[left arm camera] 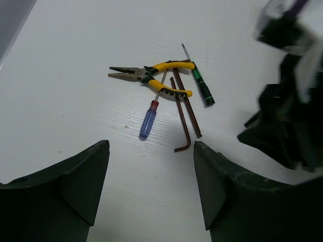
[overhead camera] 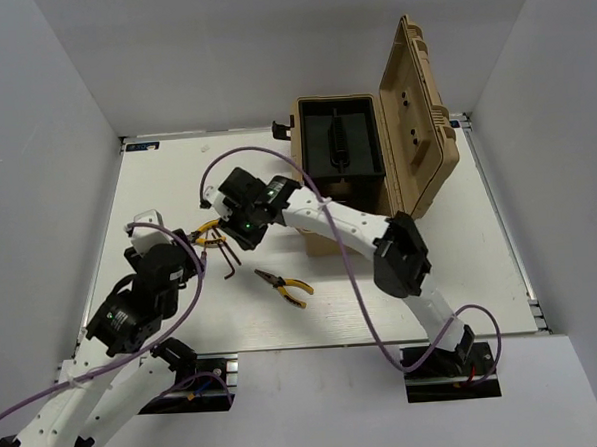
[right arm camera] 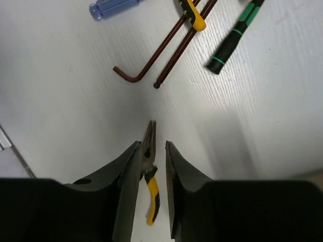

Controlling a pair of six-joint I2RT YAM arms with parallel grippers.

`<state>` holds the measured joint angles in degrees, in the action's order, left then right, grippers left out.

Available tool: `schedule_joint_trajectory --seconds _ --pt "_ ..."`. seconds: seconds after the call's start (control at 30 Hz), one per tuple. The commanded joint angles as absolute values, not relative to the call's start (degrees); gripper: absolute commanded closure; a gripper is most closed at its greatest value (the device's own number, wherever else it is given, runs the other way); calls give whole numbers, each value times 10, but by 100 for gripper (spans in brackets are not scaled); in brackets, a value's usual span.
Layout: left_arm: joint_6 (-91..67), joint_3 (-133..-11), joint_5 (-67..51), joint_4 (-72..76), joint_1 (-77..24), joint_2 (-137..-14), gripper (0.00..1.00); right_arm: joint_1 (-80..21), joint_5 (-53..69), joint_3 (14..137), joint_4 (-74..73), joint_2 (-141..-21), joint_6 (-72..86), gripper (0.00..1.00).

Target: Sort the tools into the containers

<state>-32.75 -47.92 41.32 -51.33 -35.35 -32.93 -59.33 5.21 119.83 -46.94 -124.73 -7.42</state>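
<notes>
The right hand [right arm camera: 152,146], fingers narrowly parted and empty, should widen, then drop squarely over the yellow-handled pliers [right arm camera: 151,191]; the left hand [left arm camera: 150,146] hovers spread.

Robotics lab: white-walled test table [overhead camera: 166,180]

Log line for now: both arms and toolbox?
left gripper: jaws open, over tool pile | right gripper: jaws slightly apart, empty | lone pliers: on table | toolbox: lid up
</notes>
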Motion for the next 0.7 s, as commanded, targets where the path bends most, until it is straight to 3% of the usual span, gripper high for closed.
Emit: schedule_joint_trajectory --seconds 0.0,0.23,0.67 --pt "-309 -461 413 -478 -352 -302 22 -592 46 1240 -455 -1297 -35 68" --pt "-299 -454 408 -468 -352 -283 22 -604 12 1248 -353 -1356 -4 66" --pt "-299 -449 397 -461 -352 -272 22 -604 17 1261 -303 -1421 32 66"
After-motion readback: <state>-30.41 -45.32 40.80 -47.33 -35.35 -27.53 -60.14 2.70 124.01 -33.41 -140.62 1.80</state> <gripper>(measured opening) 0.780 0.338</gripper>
